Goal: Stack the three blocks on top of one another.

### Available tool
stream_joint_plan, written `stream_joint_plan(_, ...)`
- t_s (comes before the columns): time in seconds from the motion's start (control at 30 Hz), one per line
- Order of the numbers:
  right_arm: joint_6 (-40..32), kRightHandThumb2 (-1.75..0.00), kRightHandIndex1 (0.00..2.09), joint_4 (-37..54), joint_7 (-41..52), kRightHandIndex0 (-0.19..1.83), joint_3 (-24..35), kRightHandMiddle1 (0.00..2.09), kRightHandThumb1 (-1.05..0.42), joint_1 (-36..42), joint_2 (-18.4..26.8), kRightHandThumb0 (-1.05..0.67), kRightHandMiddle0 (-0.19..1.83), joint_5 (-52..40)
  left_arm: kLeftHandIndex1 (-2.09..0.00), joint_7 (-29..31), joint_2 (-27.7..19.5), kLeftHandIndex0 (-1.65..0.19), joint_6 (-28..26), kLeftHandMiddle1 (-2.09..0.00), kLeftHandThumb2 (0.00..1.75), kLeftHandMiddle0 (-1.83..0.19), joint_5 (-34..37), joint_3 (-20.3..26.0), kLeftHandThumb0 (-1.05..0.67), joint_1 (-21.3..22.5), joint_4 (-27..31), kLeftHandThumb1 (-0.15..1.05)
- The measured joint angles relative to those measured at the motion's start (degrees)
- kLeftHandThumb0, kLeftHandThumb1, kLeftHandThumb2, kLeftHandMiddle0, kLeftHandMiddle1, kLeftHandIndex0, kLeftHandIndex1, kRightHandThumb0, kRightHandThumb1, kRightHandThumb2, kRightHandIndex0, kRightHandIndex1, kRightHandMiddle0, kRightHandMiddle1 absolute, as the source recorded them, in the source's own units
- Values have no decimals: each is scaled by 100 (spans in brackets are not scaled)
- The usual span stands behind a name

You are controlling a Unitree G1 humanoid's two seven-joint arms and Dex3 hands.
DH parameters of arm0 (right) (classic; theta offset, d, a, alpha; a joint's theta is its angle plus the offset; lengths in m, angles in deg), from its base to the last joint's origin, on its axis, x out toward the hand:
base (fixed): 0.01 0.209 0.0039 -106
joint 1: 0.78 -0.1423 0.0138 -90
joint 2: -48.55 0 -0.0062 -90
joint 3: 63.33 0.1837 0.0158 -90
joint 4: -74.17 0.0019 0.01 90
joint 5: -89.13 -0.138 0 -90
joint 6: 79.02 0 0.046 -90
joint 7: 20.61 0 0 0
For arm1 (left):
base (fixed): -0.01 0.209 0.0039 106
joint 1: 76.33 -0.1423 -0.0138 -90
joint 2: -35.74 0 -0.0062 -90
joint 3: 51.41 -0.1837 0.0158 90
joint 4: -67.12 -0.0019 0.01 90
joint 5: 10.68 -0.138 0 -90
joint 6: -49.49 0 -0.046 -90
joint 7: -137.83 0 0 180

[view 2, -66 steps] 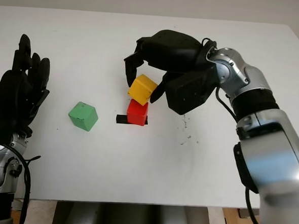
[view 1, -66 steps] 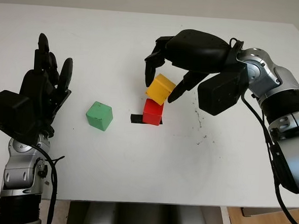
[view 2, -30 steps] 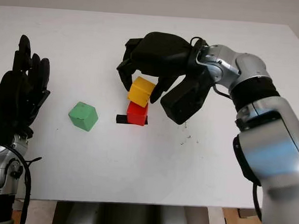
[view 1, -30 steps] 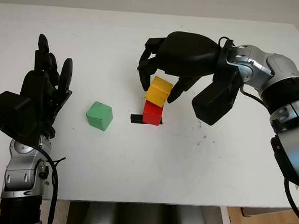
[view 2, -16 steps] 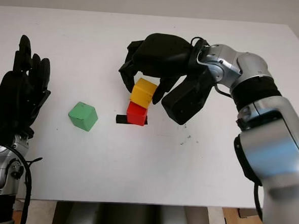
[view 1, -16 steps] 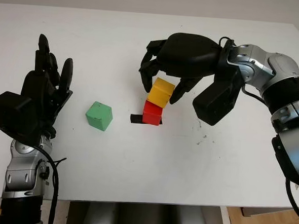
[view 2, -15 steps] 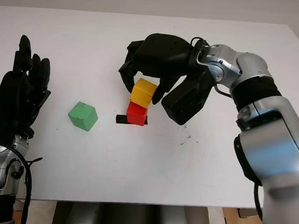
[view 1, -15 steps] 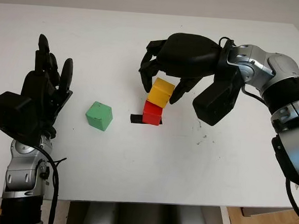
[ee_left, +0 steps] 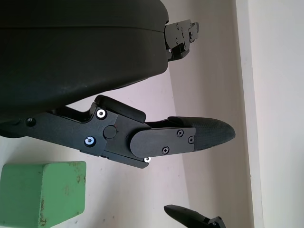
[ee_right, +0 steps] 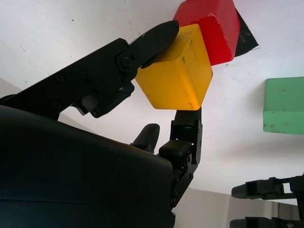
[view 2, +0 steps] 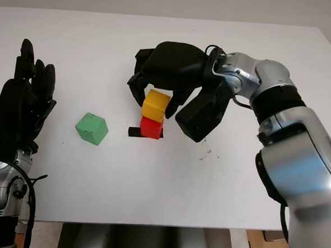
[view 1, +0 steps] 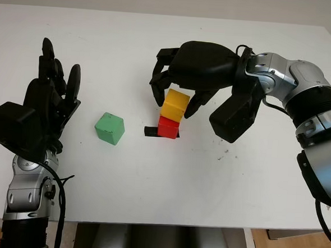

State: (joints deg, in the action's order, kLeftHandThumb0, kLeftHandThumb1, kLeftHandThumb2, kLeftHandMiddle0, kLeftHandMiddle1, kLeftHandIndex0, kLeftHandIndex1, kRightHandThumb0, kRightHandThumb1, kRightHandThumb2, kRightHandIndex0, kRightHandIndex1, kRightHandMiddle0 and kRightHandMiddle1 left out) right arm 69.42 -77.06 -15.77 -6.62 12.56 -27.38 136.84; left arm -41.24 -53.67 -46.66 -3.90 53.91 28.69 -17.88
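Note:
A yellow block [view 2: 156, 105] sits on top of the red block [view 1: 168, 126] at the table's middle, shifted a little to the right of it. My right hand [view 1: 174, 103] arches over the pair, shut on the yellow block. In the right wrist view its fingertips [ee_right: 161, 34] press the yellow block [ee_right: 175, 71] on opposite sides, against the red block [ee_right: 213, 26]. The green block [view 1: 109, 128] lies alone to the left, also seen as the green block [ee_left: 42, 192] in the left wrist view. My left hand [view 1: 49, 94] is held open at the left edge, apart from it.
A black tape mark [view 1: 150, 131] lies under and left of the red block. The white table [view 1: 206, 188] has small dark specks right of the stack. Its front edge runs near the bottom of the head views.
My right hand has shifted slightly left and lower with the yellow block, which has straightened from a tilt and now sits squarer on the red block. The left hand and green block have not moved.

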Motion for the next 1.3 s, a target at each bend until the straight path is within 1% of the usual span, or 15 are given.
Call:
stream_joint_plan(0.37, 31, -5, 91, 0, 34, 15, 0, 126, -88, 0, 0, -46, 60, -1, 0, -23, 33, 19, 1, 0, 48, 19, 1, 0, -70, -10, 0, 105)
stream_joint_plan(0.87, 129, -5, 88, -5, 84, 13, -1, 132, -89, 0, 0, -49, 59, -4, 0, -27, 83, 19, -7, 0, 48, 19, -15, -5, -69, -37, 10, 105)
stream_joint_plan(1.3, 210, -6, 95, 0, 196, 9, -1, 135, -89, 1, 0, -50, 58, -78, 0, -51, 102, 19, -50, 0, 46, 19, -30, -8, -69, -38, 10, 105)
